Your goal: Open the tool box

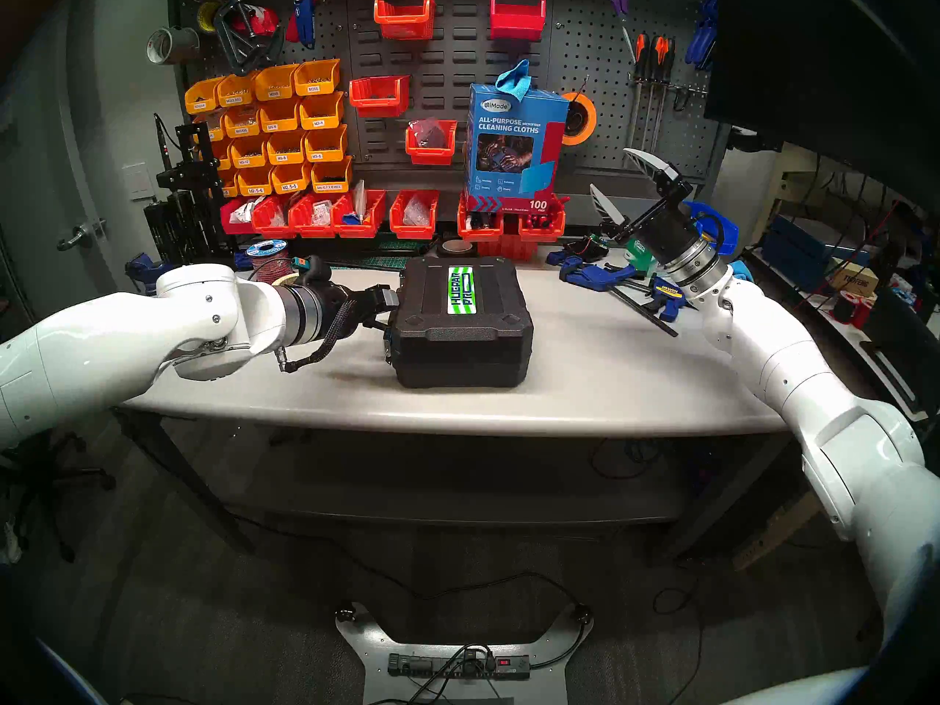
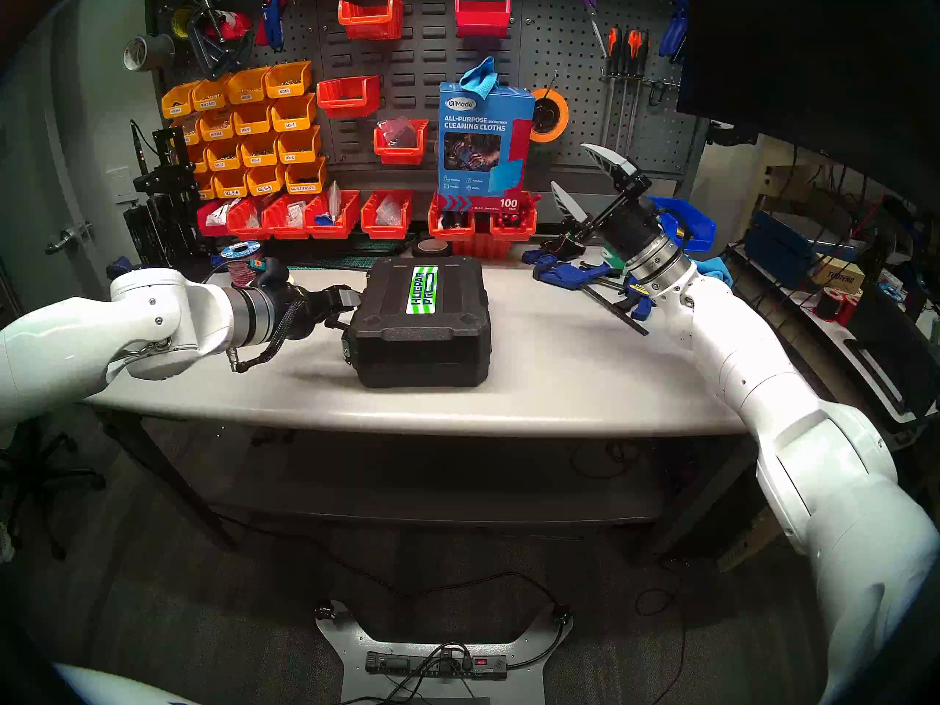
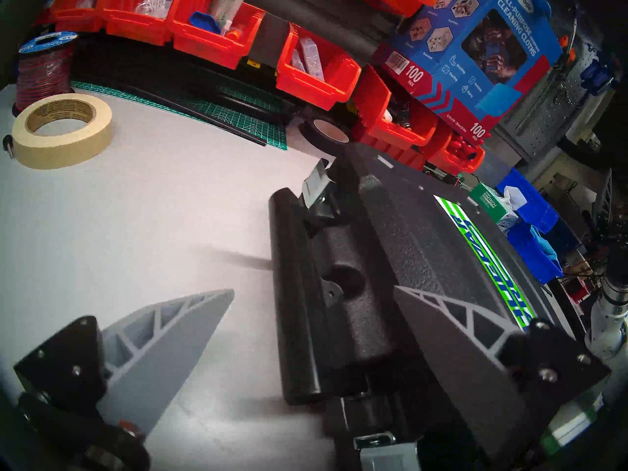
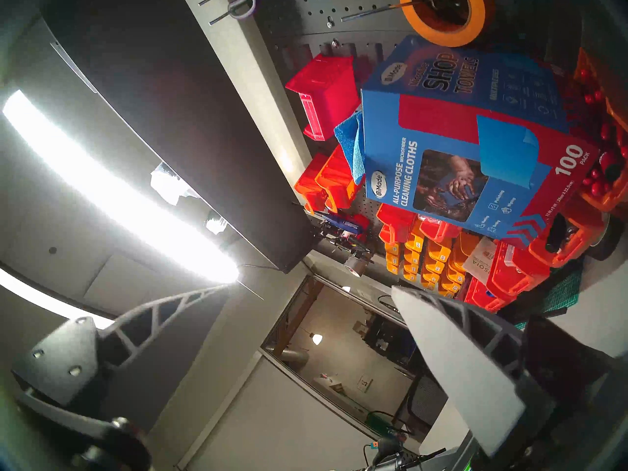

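Observation:
The tool box (image 1: 463, 327) is a black textured case lying flat mid-table, lid closed, with a green-and-white sticker (image 1: 460, 289) on top. Its handle (image 3: 295, 307) and silver latches face my left arm. My left gripper (image 1: 389, 311) is open at that side. In the left wrist view one of its fingers (image 3: 170, 341) hangs over the bare table and the other lies over the lid, with the handle between them. One latch (image 3: 316, 184) sticks out beyond the handle; another (image 3: 373, 439) shows at the bottom edge. My right gripper (image 1: 610, 172) is open and empty, raised high at the right.
A tall blue cleaning-cloths box (image 1: 513, 144) stands on red bins (image 1: 412, 213) behind the tool box. Blue clamps (image 1: 610, 276) and a blue bin (image 1: 712, 226) lie at back right. A masking tape roll (image 3: 63, 130) and a wire spool (image 3: 44, 69) sit at back left.

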Tool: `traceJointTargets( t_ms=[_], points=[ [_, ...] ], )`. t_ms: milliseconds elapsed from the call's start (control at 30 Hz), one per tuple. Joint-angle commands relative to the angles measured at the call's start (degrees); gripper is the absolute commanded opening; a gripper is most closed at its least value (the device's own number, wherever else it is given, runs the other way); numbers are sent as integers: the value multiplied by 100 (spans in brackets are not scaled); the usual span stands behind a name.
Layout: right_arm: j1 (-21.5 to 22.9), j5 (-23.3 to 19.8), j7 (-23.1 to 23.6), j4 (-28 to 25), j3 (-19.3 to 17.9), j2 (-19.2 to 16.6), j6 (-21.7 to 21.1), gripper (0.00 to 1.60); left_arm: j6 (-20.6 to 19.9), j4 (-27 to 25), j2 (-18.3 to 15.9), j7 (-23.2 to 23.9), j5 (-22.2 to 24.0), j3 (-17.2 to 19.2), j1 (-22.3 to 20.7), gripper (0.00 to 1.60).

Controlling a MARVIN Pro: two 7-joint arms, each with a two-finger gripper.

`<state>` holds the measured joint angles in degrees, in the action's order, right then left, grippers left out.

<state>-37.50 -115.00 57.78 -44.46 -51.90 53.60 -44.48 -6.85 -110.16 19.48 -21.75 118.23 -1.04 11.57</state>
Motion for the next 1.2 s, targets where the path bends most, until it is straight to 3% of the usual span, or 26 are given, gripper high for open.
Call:
traceJointTargets(
  t_ms=[0, 367, 467, 500, 533, 600, 667, 700, 967, 1167],
  points=[
    [102, 0, 49, 10, -59, -77, 6, 160, 45, 55, 145, -19, 32, 45, -31, 160],
    [109, -4, 37, 2, -49, -56, 60, 160, 71, 133, 79, 68, 73, 18, 24, 159],
    [80, -20, 7, -53, -58, -71, 103, 160, 69, 145, 55, 109, 79, 2, 45, 120],
    [46, -42, -23, -111, -67, -90, 138, 160, 71, 164, 48, 151, 76, -13, 63, 72],
    [30, -53, -37, -139, -71, -99, 153, 160, 72, 174, 46, 170, 76, -21, 70, 61],
    [6, -70, -59, -181, -77, -111, 174, 160, 71, 186, 42, 202, 80, -27, 80, 55],
    [-34, -102, -98, -255, -86, -132, 206, 160, 81, 202, 33, 257, 81, -38, 100, 32],
    [-65, -133, -135, -316, -93, -150, 235, 160, 89, 228, 33, 299, 89, -52, 122, 0],
    [-119, -210, -252, -446, -108, -187, 268, 160, 55, 279, 53, 183, 297, -78, 162, 0],
    [-119, -226, -279, -440, -106, -190, 265, 160, 113, 192, 51, -180, 543, -100, 206, 0]
  ],
)
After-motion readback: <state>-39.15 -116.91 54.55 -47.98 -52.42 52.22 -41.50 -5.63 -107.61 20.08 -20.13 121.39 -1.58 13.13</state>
